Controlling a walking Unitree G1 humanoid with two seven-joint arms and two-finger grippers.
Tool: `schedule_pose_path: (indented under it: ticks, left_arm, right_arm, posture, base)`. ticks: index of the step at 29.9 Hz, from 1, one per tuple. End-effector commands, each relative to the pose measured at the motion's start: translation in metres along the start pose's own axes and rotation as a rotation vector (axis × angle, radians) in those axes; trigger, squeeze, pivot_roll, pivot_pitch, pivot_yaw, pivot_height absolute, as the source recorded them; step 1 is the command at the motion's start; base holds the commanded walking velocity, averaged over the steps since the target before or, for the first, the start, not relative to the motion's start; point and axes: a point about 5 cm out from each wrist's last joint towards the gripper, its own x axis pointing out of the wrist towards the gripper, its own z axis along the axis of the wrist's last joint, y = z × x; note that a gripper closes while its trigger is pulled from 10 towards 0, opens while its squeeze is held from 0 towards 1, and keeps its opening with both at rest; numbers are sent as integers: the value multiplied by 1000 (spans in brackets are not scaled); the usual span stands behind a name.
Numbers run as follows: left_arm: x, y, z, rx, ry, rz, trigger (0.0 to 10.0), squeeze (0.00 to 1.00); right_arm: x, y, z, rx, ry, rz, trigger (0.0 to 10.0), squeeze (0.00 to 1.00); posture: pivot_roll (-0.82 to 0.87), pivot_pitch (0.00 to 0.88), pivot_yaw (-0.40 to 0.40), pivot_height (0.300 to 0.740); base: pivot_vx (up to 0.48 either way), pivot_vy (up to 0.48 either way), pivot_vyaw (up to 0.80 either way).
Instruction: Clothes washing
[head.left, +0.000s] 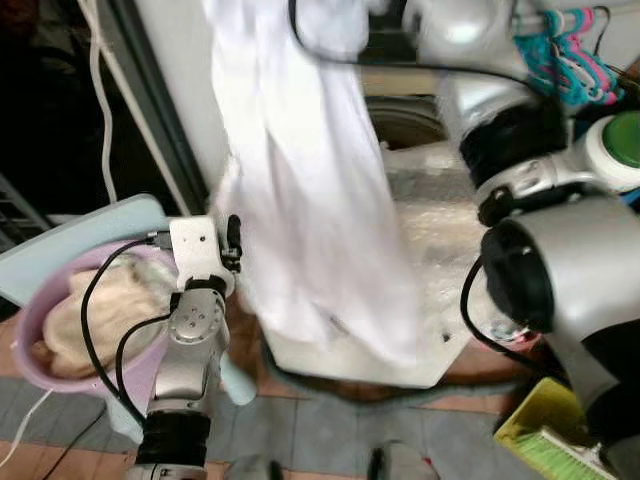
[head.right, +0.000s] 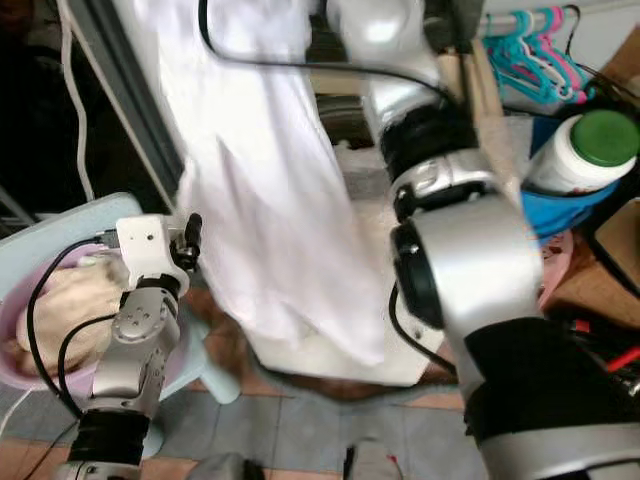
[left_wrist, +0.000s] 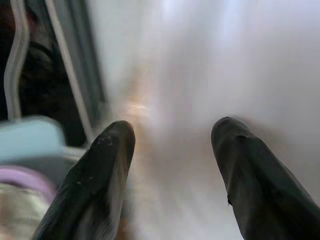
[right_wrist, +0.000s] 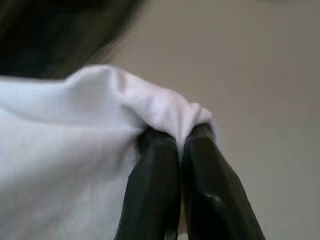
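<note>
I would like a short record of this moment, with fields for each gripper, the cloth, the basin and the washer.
right gripper: raised high, jaws shut on a fold of the white cloth
left gripper: jaws open, close beside the hanging cloth, holding nothing
white cloth: hangs down long in front of the washing machine
basin: pink, on the robot's left, holds beige laundry, sits on a pale blue stool
washing machine: white, behind the cloth
hangers: teal and pink, upper right
</note>
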Motion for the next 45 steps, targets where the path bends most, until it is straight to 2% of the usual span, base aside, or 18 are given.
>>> schedule_pose_path:
  ticks: [1, 2, 4, 7, 9, 15, 20, 21, 22, 24, 25, 26, 31, 33, 38, 41, 43, 45]
  left_arm:
    - [-1, 2, 1, 5, -9, 7, 10000, 0]
    - [-2, 2, 0, 5, -5, 12, 10000, 0]
    - [-3, 2, 0, 4, -4, 14, 10000, 0]
    - [-3, 2, 0, 3, -5, 22, 10000, 0]
    - [-2, 2, 1, 4, -7, 22, 10000, 0]
    - [-3, 3, 0, 13, 4, 9, 10000, 0]
    - [-2, 1, 0, 23, 8, -6, 10000, 0]
    - [-1, 1, 1, 23, 5, -14, 10000, 0]
    - [-1, 0, 2, 24, 0, -22, 10000, 0]
    - [-2, -3, 7, 38, -24, -60, 10000, 0]
    - [-6, -2, 12, 58, -54, -86, 10000, 0]
    - [-7, -1, 14, 65, -62, -89, 10000, 0]
    - [-17, 11, 15, 74, -65, -89, 10000, 0]
    - [-18, 13, 14, 87, -65, -91, 10000, 0]
    - [-25, 14, 25, 85, -94, -162, 10000, 0]
    - [-32, 11, 25, 97, -94, -207, 10000, 0]
    - [-37, 9, 24, 106, -91, -232, 10000, 0]
    - [-40, 8, 25, 116, -92, -248, 10000, 0]
  right_arm:
    - [10, -27, 33, -18, -130, -154, 10000, 0]
    - [5, -40, 31, -11, -125, -238, 10000, 0]
    - [2, -41, 25, -4, -111, -256, 10000, 0]
    - [-24, -14, -32, -49, 92, -144, 10000, 0]
    - [-67, 23, -100, 65, 405, -2, 10000, 0]
    - [-152, 62, -168, 288, 791, 81, 10000, 0]
    - [-175, 63, -176, 375, 838, 33, 10000, 0]
    - [-178, 62, -176, 378, 832, 18, 10000, 396]
    - [-178, 61, -175, 383, 823, 8, 10000, 969]
    - [-178, 56, -170, 355, 754, -17, 10000, 1000]
    - [-172, 42, -153, 182, 588, -37, 10000, 1000]
    - [-171, 38, -147, 126, 532, -41, 10000, 1000]
    - [-175, 30, -123, 261, 407, -39, 10000, 1000]
    - [-177, 31, -121, 285, 411, -2, 10000, 1000]
    - [-188, 54, -108, 386, 421, 312, 10000, 1000]
    - [-202, 71, -111, 351, 478, 481, 10000, 1000]
    - [-208, 73, -123, 250, 558, 471, 10000, 1000]
    - [-210, 74, -131, 227, 616, 427, 10000, 1000]
  posture:
    - [-36, 0, 39, 740]
    - [-35, 0, 36, 740]
    - [-35, 0, 35, 740]
    - [-33, 0, 33, 740]
    - [-33, 0, 38, 740]
    - [-42, 13, 62, 740]
    - [-48, 14, 76, 740]
    - [-50, 14, 78, 740]
    - [-50, 14, 78, 740]
    - [-46, 14, 76, 740]
    - [-36, 17, 71, 740]
    - [-36, 17, 71, 740]
    - [-17, 34, 68, 740]
    - [-15, 38, 69, 740]
    - [-11, 83, 72, 740]
    - [-1, 102, 70, 740]
    - [8, 113, 65, 740]
    - [13, 118, 61, 740]
  base:
    - [0, 0, 0]
    - [0, 0, 0]
    - [0, 0, 0]
    - [0, 0, 0]
    - [0, 0, 0]
    - [0, 0, 0]
    - [0, 0, 0]
    - [0, 0, 0]
    - [0, 0, 0]
    - [0, 0, 0]
    - [0, 0, 0]
    - [0, 0, 0]
    - [0, 0, 0]
    - [0, 0, 0]
    - [0, 0, 0]
    - [0, 0, 0]
    - [0, 0, 0]
    - [0, 0, 0]
